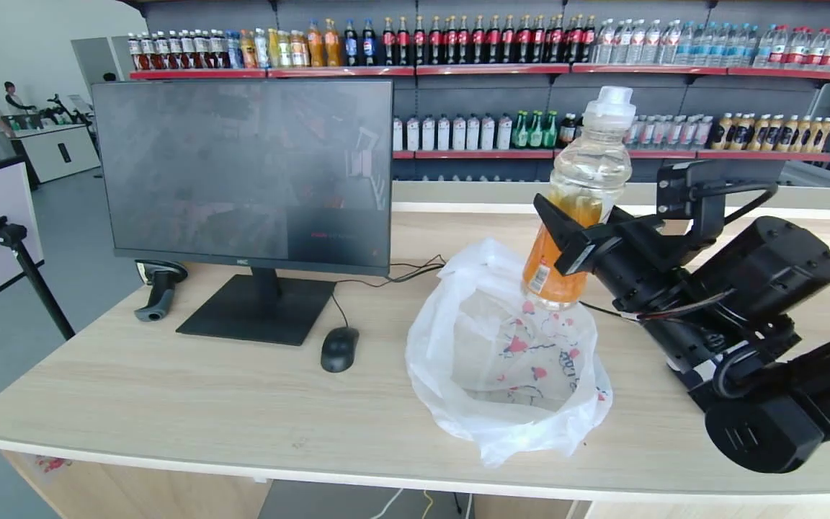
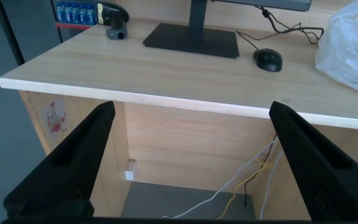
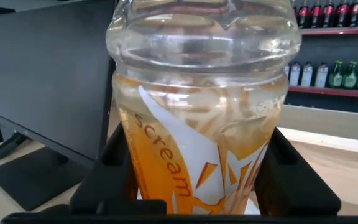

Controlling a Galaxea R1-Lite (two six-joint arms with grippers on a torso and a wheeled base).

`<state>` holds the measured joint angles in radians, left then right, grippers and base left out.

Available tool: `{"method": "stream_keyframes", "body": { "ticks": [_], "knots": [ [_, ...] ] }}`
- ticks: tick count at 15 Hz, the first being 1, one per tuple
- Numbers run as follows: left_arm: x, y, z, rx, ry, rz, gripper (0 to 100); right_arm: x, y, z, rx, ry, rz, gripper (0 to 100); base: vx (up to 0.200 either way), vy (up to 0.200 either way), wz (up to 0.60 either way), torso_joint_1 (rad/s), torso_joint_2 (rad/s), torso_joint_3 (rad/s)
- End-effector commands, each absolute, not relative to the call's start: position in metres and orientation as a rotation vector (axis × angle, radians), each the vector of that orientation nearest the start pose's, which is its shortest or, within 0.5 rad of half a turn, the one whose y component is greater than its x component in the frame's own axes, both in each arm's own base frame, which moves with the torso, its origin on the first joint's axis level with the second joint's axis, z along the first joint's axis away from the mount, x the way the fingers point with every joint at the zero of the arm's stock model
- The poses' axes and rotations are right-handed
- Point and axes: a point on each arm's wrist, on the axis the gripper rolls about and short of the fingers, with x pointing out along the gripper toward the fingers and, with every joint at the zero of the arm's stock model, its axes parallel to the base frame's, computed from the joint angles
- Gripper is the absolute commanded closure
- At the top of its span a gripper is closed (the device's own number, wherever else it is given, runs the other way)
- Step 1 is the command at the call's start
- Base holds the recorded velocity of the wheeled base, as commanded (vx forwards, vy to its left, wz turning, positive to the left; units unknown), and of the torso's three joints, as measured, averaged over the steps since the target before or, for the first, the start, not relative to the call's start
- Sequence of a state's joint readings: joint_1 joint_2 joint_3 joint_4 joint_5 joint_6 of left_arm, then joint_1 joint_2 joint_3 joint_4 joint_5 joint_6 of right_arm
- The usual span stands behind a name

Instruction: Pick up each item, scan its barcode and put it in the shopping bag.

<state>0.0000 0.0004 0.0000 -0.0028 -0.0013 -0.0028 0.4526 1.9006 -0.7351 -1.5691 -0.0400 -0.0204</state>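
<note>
Our right gripper (image 1: 568, 241) clamps the bottle (image 1: 582, 194) mid-body, right of centre, tilted just over the bag (image 1: 487, 382) mouth; we judge it poised for dropping in. Our left gripper (image 2: 192, 111) gapes empty, lower frame, below the table (image 2: 166, 70) edge.

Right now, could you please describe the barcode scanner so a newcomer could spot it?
Start at the monitor on the wooden counter. Left of its stand, under the screen's corner, lies the barcode scanner. Unlike the rounded black mouse, it has a grey pistol grip.

Bright, even light casts soft shadow beneath the monitor (image 1: 242, 173), with screen reflections and glints on the bottle (image 1: 589, 169)
</note>
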Motion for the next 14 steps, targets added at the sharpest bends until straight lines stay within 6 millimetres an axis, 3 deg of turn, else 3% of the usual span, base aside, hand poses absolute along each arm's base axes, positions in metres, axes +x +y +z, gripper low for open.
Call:
{"method": "stream_keyframes", "body": {
  "ticks": [1, 5, 14],
  "knots": [
    [-0.023, 0.000, 0.076, -0.003, -0.003, -0.002, 0, 0.316, 0.168, 0.165, 0.070, -0.339, 0.446, 100, 0.000, 0.000, 0.00, 0.000, 0.00, 0.000],
    [-0.023, 0.000, 0.076, 0.000, -0.002, -0.002, 0, 0.327, 0.190, 0.143, 0.078, -0.298, 0.487, 100, 0.000, 0.000, 0.00, 0.000, 0.00, 0.000],
    [-0.023, 0.000, 0.076, 0.000, -0.002, -0.003, 0, 0.349, 0.200, 0.128, 0.081, -0.301, 0.533, 100, 0.000, 0.000, 0.00, 0.000, 0.00, 0.000]
  ]
}}
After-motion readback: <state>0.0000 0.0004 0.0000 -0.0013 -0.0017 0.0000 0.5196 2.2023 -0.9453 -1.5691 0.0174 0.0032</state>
